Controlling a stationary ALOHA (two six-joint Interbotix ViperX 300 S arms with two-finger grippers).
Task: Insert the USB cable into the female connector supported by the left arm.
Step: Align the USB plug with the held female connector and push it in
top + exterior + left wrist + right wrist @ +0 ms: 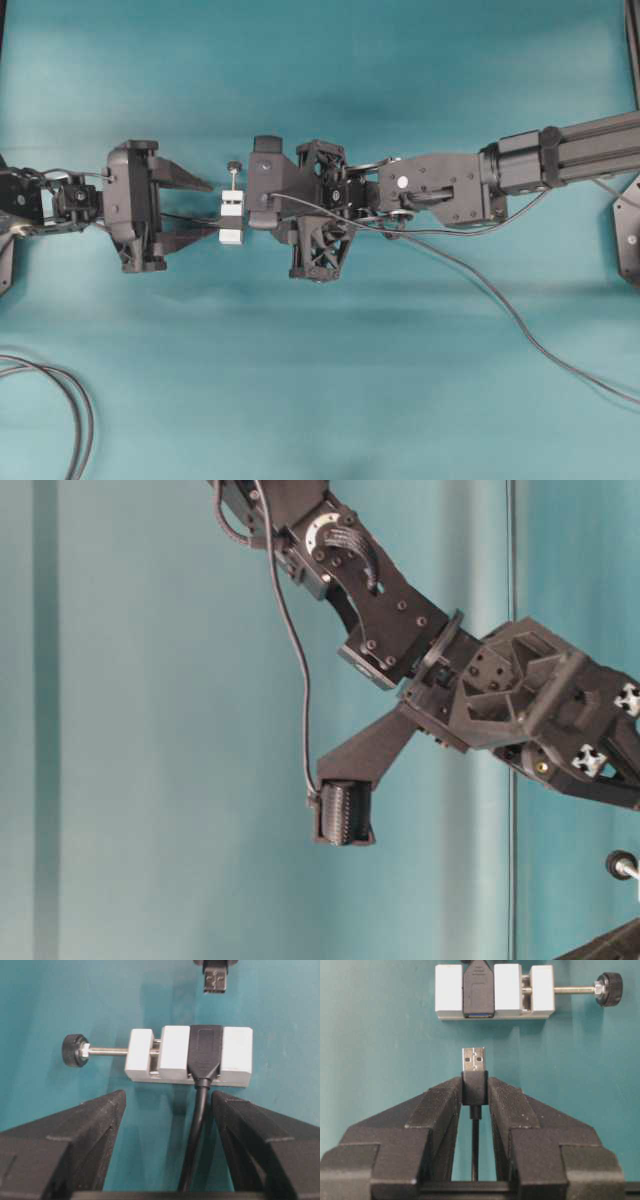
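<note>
Facing the female connector (478,991) across a short gap, the USB cable (474,1080) is being clenched by the right gripper (474,1091), while the left gripper (167,1105) is being held wide behind the socket, straight alignment being needed next.

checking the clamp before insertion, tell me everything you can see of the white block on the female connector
The white block is a small vise of pale blocks that looks like painted metal, lying flat on the teal table. Its black-knobbed screw juts sideways. It clamps the female connector, whose cable runs back between the open left hand's fingers, which stand clear of it.
</note>
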